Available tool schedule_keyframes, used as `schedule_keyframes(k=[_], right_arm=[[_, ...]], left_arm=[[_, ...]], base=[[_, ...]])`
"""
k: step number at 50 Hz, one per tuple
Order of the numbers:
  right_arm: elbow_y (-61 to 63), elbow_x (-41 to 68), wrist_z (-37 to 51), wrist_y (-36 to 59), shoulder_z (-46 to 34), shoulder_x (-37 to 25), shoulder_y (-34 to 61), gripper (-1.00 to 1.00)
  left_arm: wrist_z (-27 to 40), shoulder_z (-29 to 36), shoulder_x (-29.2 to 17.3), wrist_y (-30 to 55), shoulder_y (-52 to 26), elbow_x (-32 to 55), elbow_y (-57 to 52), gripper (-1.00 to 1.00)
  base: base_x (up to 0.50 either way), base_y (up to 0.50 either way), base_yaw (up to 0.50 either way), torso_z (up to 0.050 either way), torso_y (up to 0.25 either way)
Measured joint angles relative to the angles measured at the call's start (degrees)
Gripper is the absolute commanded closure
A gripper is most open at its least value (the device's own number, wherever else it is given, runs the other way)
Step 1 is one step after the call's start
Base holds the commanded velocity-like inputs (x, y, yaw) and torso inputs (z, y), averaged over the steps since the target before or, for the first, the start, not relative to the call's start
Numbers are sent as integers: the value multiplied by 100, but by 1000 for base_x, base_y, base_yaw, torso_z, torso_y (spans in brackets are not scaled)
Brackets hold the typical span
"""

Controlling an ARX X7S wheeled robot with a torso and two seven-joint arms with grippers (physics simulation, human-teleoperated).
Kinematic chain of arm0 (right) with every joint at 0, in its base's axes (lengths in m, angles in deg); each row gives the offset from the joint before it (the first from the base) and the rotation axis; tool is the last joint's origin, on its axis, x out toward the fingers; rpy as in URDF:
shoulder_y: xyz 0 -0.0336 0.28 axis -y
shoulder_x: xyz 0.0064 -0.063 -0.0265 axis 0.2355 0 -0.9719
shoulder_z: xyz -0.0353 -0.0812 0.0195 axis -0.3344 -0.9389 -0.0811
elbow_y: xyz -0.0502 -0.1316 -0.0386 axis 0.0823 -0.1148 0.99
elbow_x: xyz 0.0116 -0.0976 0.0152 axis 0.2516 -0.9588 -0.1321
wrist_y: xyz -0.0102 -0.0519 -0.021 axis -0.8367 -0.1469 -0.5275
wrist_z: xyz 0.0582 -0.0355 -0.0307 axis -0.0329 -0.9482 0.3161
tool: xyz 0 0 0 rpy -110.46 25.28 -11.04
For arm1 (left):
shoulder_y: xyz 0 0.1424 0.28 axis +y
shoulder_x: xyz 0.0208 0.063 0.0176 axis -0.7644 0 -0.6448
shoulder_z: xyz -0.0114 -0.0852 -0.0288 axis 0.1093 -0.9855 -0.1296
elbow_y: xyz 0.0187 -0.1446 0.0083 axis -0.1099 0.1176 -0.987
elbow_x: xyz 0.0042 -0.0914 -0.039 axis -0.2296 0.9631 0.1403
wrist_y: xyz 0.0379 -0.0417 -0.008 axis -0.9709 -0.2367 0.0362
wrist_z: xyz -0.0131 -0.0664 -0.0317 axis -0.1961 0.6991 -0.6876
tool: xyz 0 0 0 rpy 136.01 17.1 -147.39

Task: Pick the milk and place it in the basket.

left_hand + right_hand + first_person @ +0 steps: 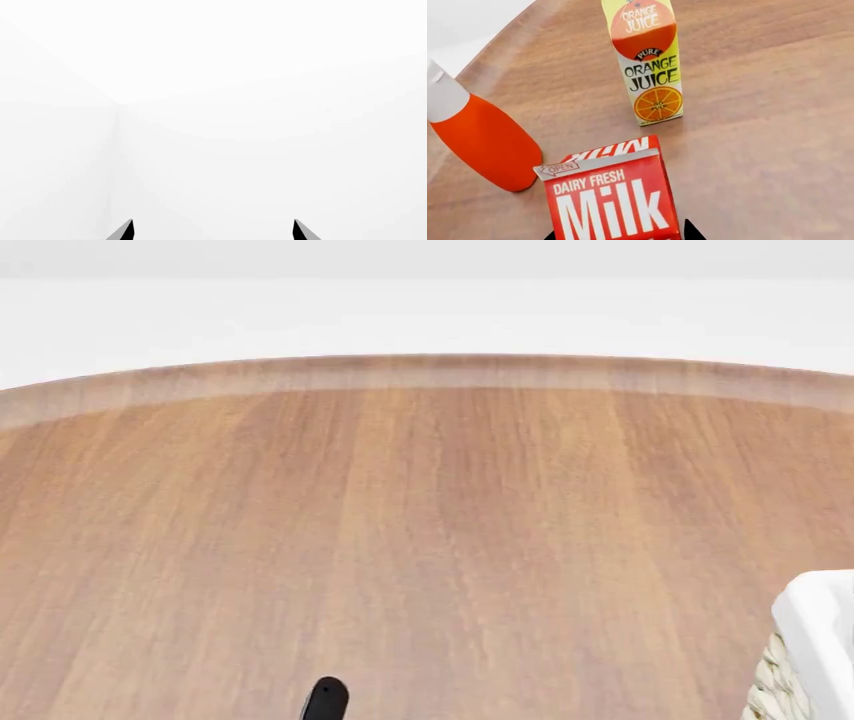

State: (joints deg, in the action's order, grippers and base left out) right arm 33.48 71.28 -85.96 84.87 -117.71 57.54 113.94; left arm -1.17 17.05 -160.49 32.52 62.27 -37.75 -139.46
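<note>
The right gripper [620, 235] brackets the milk [610, 192], its tips showing either side of the carton; whether it is clamped I cannot tell. The left gripper [213, 230] hangs spread, empty. The milk stands on the table [427, 540]; the basket [814, 650] at the near right awaits it.

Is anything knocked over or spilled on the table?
No, nothing stands out. The milk, the orange juice carton and the orange bottle all stand upright on the wooden table, apart from each other, with no spill in sight.
</note>
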Motion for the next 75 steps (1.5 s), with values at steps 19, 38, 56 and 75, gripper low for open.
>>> schedule_keyframes(k=[19,38,56,75], right_arm=[[-16,560,528,596,257,47,-30,100],[1234,573,2658,1817,1913,-8,429,100],[3320,1219,3790,3012,3140,-197,700,100],[5121,1893,4859,4393,4648,-452,834,100]], left_arm=[[-16,28,15,44,-84,38,-17,-100],[92,347,-120,-95,-193,-65,52,-100],[133,517,-158,-126,-292,-109,68,-100],[128,604,-148,-99,-386,-101,62,-100]], base=[[1,1,1,0,0],[0,0,0,0,0],[0,0,0,0,1],[0,0,0,0,1]])
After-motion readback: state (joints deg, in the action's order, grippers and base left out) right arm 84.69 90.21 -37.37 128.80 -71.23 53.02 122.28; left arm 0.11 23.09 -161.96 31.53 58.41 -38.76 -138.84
